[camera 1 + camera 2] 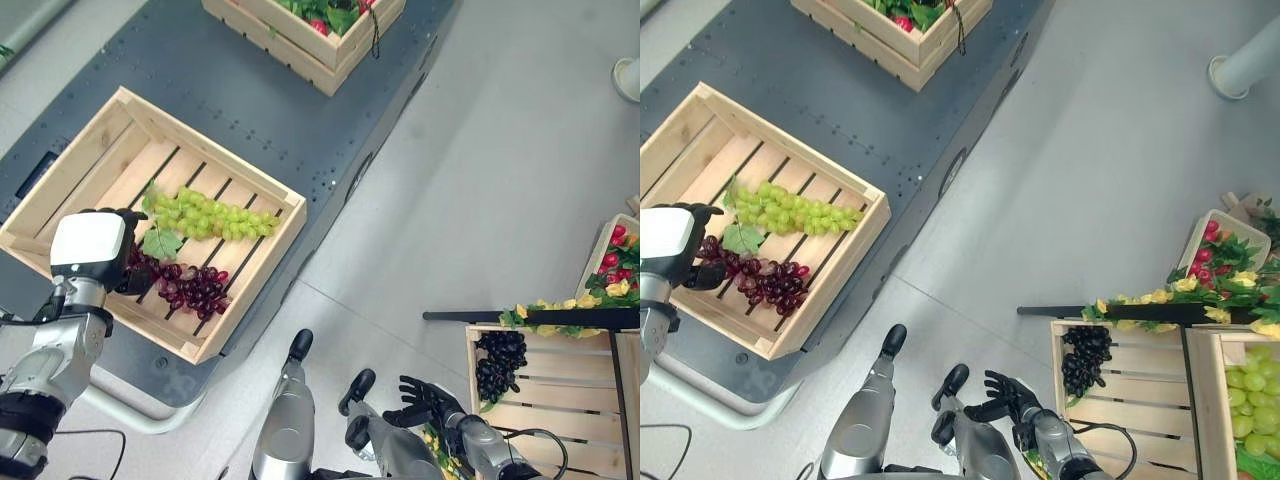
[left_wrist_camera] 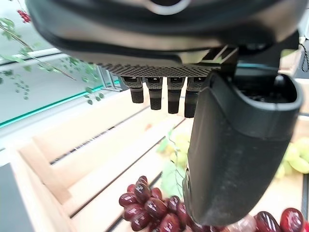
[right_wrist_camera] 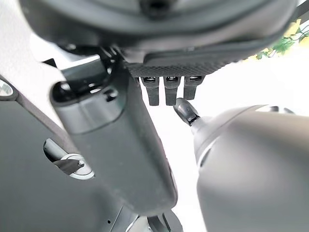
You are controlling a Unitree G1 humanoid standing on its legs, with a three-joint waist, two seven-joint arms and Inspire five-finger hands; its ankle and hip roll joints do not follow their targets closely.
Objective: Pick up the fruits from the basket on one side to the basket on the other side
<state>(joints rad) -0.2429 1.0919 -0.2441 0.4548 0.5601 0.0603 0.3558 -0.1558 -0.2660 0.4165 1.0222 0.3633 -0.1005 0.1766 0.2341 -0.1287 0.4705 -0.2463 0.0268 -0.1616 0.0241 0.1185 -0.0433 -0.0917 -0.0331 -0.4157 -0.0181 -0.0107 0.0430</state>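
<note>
Right hand (image 1: 432, 400) idles low near the robot, fingers loosely spread, holding nothing. Left hand (image 1: 112, 250) hangs over the red grapes (image 1: 190, 285) in the left crate (image 1: 60, 175), fingers straight, thumb just above them. Green grapes (image 1: 212, 217) lie alongside; black grapes (image 1: 498, 362) sit in the right crate (image 1: 560, 415).

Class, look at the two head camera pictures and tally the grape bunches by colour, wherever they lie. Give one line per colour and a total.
Green grape bunches: 2 (left crate; far right crate)
Red grape bunches: 1 (left crate)
Black grape bunches: 1 (right crate)
Total: 4
</note>
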